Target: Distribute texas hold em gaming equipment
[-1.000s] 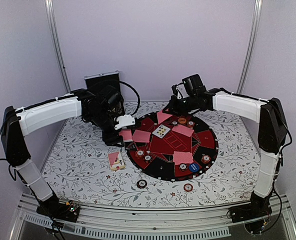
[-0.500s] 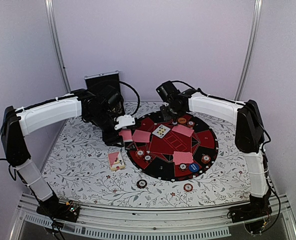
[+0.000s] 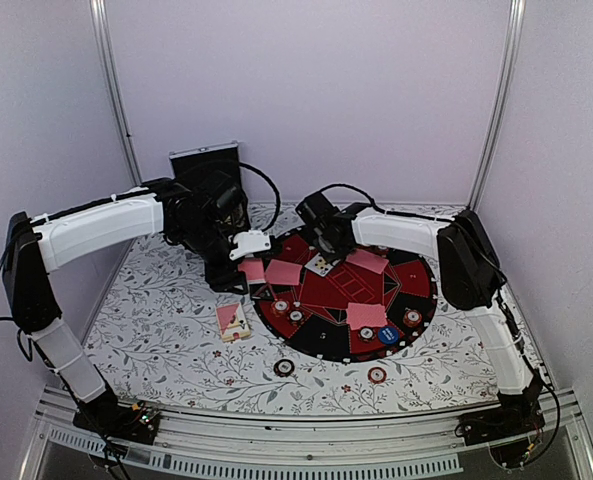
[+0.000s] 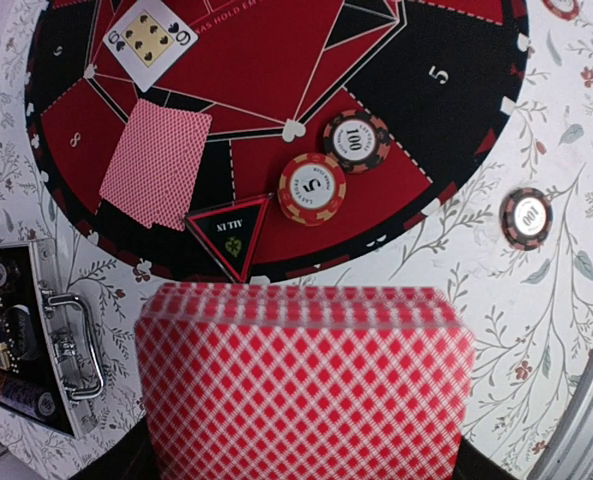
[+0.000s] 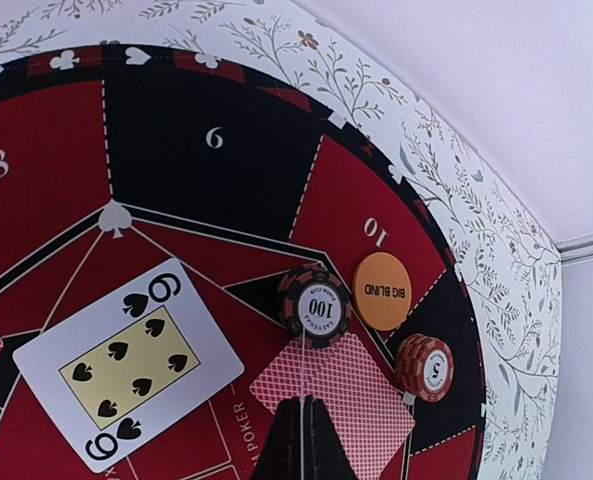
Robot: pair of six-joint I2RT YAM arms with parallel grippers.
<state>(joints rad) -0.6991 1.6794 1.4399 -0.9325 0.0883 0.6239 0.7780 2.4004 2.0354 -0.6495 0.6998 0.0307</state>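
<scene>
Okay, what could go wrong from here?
1. The shut right gripper holds a card edge-on above the mat, close beside the 100 chip and Big Blind button; lowering the card could shove them.
2. The left gripper holds the whole deck above the mat edge; a loosened grip might scatter cards across it.

- You've got plain pale lilac walls all round: back wall point(image 3: 306, 90), left wall point(image 3: 26, 120), right wall point(image 3: 576, 120).
- Two silvery metal posts point(image 3: 114, 90) run up the back corners, the second one here point(image 3: 501, 90).
- The table wears a white cloth point(image 3: 176, 350) printed with grey leafy sprigs and tiny red flowers.
- A ribbed metal rail point(image 3: 296, 440) runs along the table's near edge.
- The light is soft and even, with only faint shadows.
</scene>
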